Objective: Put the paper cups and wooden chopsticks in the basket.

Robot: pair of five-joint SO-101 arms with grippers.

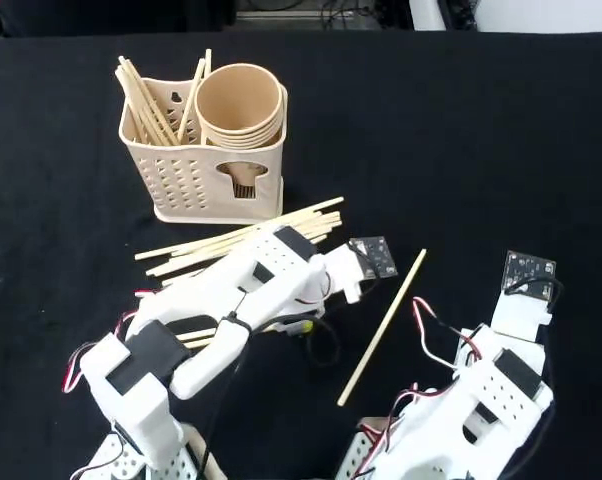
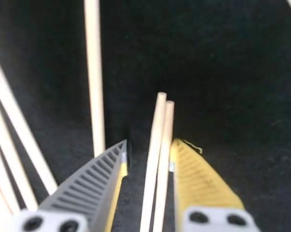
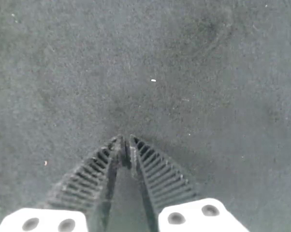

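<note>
Basket (image 1: 196,185) sits at the far left of the black surface (image 1: 461,140). A stack of paper cups (image 1: 239,105) is in one compartment and leaning chopsticks (image 1: 153,98) are in the other. Just in front of the basket is a loose pile of chopsticks (image 1: 231,240), fanned flat. The left arm (image 1: 251,290) lies across the pile's near side and covers part of it, along with its own jaws. A single chopstick (image 1: 383,327) lies diagonally between the two arms, apart from the pile. The right arm (image 1: 496,385) is at the near right, well clear of the sticks. In the left wrist view, the left gripper (image 2: 150,144) has its jaws apart, low over the cloth. Two chopsticks (image 2: 159,125) lie side by side between them, against the yellow jaw and clear of the grey one, with more sticks (image 2: 93,72) beside. In the right wrist view, the right gripper (image 3: 124,143) has its jaws together over bare cloth.
</note>
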